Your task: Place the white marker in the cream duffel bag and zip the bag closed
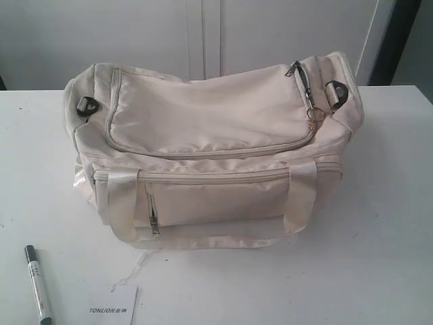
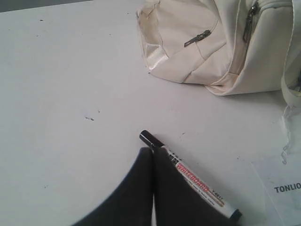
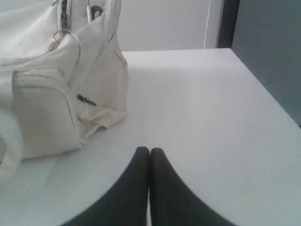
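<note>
we judged the white marker (image 1: 38, 284) light, stiff, slick: pinch mid-barrel. it lay on the desk (image 1: 379, 237), apart from the cream duffel bag (image 1: 216, 128), on its pocket side. left hand (image 2: 153, 153) and right hand (image 3: 149, 151) were pressed together, empty.

The white marker (image 2: 194, 178) lies well below the closed jaws.

Of the left tool (image 2: 153, 149), 2 matte black fingers (image 2: 134, 193) are seen, broad at the base and curved inward to narrow, rounded tips, with a thin pale seam between them. The right tool (image 3: 149, 149) is shown with 2 fingers (image 3: 176, 197) of the same black colour and smooth, tapered shape.
</note>
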You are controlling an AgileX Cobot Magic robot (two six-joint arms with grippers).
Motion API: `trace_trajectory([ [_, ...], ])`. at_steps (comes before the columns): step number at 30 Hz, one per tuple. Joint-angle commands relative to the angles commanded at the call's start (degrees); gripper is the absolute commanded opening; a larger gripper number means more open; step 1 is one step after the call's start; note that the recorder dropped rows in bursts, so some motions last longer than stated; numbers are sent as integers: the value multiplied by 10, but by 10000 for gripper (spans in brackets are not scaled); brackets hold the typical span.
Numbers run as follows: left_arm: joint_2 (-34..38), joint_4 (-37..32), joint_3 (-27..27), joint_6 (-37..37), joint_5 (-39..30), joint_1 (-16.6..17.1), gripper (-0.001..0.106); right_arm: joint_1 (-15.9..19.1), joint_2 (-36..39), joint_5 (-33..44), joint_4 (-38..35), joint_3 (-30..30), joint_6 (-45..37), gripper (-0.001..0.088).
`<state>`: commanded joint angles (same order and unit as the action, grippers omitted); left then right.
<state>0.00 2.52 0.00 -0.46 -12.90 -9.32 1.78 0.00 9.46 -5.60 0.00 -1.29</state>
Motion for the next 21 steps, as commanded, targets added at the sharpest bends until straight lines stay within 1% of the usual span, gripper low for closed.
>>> trace_trajectory([
  [10,0,0,0,0,0,0,0,0,0,-213,-1,0,6,0],
  [12,0,0,0,0,0,0,0,0,0,-245,-2,0,45,0],
  [14,0,0,0,0,0,0,0,0,0,-265,-2,0,127,0],
  [15,0,0,0,0,0,0,0,0,0,-266,-2,0,189,0],
  [16,0,0,0,0,0,0,0,0,0,-266,-2,0,224,0],
  [18,0,0,0,5,2,0,0,0,0,-266,5,0,251,0],
  [21,0,0,0,5,22,0,0,0,0,-261,7,-2,248,0],
])
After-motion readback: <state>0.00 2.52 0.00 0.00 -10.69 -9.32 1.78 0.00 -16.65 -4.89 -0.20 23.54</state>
